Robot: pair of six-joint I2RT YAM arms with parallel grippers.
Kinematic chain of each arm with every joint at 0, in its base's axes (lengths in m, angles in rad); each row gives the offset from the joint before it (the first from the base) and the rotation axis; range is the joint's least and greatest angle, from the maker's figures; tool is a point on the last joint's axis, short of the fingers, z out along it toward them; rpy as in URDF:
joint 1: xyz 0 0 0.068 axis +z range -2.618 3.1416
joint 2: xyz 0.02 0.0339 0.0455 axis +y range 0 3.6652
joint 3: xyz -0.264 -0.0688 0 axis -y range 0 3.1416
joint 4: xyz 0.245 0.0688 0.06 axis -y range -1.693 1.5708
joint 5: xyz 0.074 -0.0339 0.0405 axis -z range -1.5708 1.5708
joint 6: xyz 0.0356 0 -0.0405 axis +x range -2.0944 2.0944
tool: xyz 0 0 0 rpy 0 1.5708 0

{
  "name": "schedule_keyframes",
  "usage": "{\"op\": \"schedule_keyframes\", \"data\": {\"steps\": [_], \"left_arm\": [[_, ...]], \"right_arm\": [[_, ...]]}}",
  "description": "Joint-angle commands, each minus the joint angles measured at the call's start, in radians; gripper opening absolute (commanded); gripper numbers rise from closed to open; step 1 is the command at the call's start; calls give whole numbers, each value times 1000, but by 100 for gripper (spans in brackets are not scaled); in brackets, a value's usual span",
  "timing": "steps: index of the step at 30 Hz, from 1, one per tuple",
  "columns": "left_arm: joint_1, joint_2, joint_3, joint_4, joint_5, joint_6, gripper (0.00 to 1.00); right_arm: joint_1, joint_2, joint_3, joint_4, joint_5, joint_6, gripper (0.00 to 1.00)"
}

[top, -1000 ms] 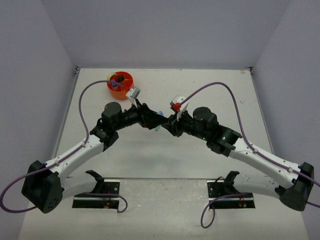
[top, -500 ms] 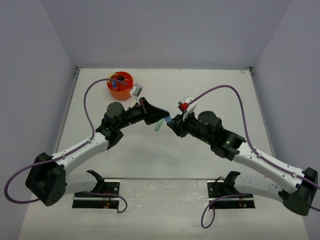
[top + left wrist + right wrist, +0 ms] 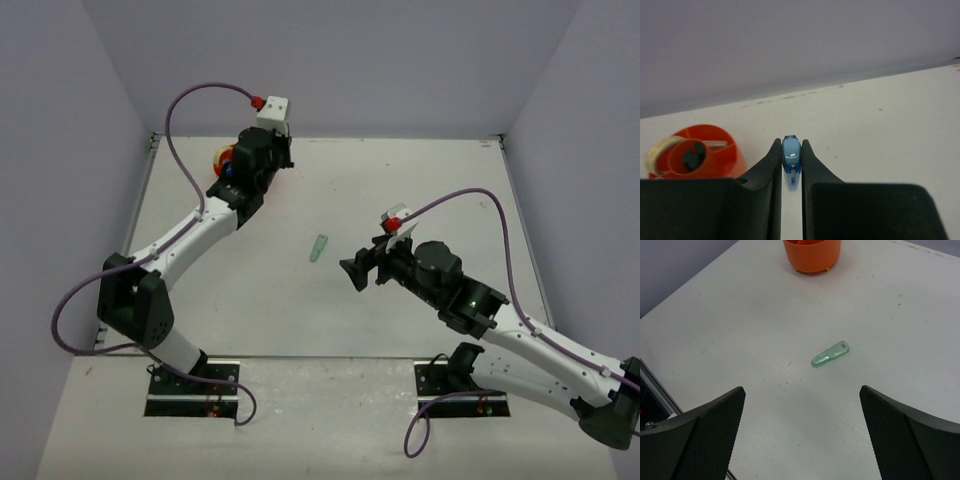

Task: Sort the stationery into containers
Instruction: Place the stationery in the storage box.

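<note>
We've got the left gripper [image 3: 790, 145] pinching a small blue plastic piece [image 3: 791, 156] just beside the round orange plastic organiser [image 3: 722, 159], probably to drop it in. Our right gripper [image 3: 801, 389] is spread wide, facing the mint translucent piece [image 3: 830, 354] lying loose mid-table.

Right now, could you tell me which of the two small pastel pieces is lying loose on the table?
The mint-green piece, lying alone on the table; the blue piece is pinched in the left end effector.
</note>
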Motion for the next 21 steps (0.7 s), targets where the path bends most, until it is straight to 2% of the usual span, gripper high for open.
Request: {"op": "schedule_keyframes", "data": {"steps": [1,3,5,8,13,19,21], "left_arm": [[126,154,85,129,-35,361,0],[148,177,91,178,8,425,0],[196,246,120,204,110,489,0],[228,307,136,203,172,520,0],[260,363,97,264,218,510,0],[270,378,46,307,196,516,0],[276,369,22,322,186,520,6]], "right_arm": [[0,-67,-19,-46,0,6,99],[1,-81,-25,-67,-1,0,99],[1,-118,-41,-88,-5,-7,99],[2,-142,-52,-86,-19,-11,99],[2,-123,-40,-98,-49,-14,99],[1,-71,-32,-93,-70,-18,99],[0,-61,-32,-88,-71,-21,99]]}}
